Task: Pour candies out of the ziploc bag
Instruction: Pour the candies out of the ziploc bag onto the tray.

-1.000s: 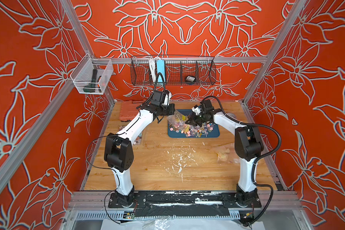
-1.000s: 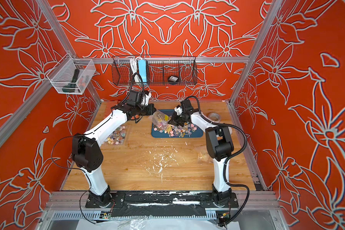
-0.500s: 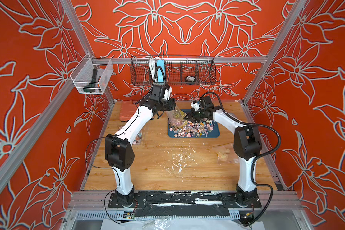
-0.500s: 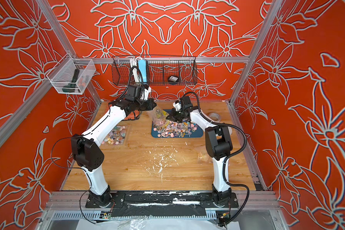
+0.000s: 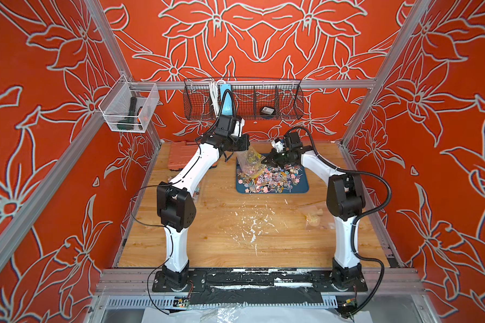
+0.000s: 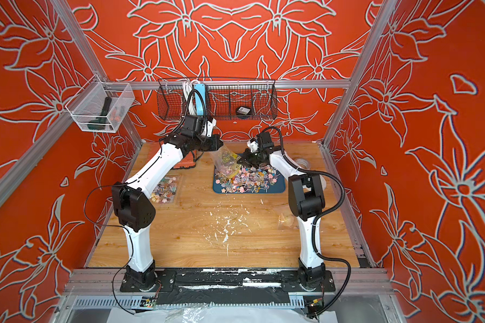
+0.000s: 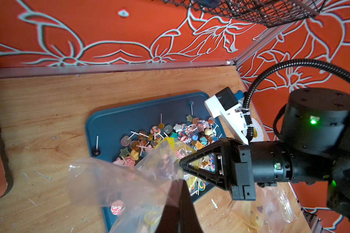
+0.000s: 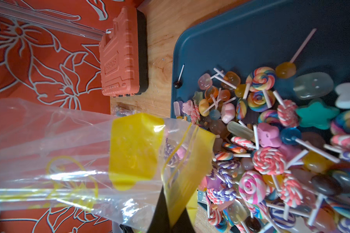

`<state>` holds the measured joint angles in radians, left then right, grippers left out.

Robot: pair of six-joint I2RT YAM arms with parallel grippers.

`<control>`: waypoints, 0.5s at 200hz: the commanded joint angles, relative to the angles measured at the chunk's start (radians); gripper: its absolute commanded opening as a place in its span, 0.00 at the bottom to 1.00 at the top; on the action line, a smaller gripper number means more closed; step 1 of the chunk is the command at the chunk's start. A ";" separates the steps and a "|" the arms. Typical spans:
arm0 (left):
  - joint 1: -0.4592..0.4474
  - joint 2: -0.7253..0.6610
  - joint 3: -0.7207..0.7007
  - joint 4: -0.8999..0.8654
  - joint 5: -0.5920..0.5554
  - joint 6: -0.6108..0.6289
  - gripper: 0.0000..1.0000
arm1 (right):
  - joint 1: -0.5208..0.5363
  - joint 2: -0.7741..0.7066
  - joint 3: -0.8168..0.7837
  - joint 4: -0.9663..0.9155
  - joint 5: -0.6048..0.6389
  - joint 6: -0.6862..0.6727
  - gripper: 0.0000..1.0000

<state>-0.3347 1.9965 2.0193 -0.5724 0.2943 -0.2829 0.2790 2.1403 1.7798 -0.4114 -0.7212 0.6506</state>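
Over the blue tray (image 5: 301, 189) (image 6: 278, 190) hangs the clear ziploc bag (image 5: 251, 160) (image 6: 226, 156), tilted with its yellow-banded mouth down. My left gripper (image 5: 245, 145) (image 6: 219, 144) (image 7: 181, 181) is shut on the bag's raised end (image 7: 119, 181). My right gripper (image 5: 268, 160) (image 6: 240, 160) (image 8: 170, 203) is shut on the yellow mouth strip (image 8: 190, 153), low over the tray (image 8: 230, 40). The candies (image 5: 269, 179) (image 6: 247, 179) (image 7: 170, 133) (image 8: 267, 159), tiny multicoloured lollipops, lie heaped on the tray. A few show through the bag near its mouth.
An orange case (image 5: 179, 155) (image 8: 119, 62) lies at the back left. A second bag of candies (image 6: 165, 190) sits by the left arm and a crumpled bag (image 5: 312, 216) by the right arm. A tape roll (image 6: 301, 162) and a wire basket (image 5: 242, 102) are at the back.
My left gripper has lifted its end of the bag higher and toward the back, so the bag stands steeper. More candies lie spread on the tray. The right gripper has also moved a little toward the back and slightly up.
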 commanded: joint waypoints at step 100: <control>0.016 -0.052 0.072 0.072 0.006 0.028 0.00 | -0.029 0.006 -0.020 -0.063 0.014 0.010 0.00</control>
<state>-0.3344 2.0006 2.0403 -0.5964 0.3092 -0.2760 0.2699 2.1403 1.7805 -0.4068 -0.7425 0.6559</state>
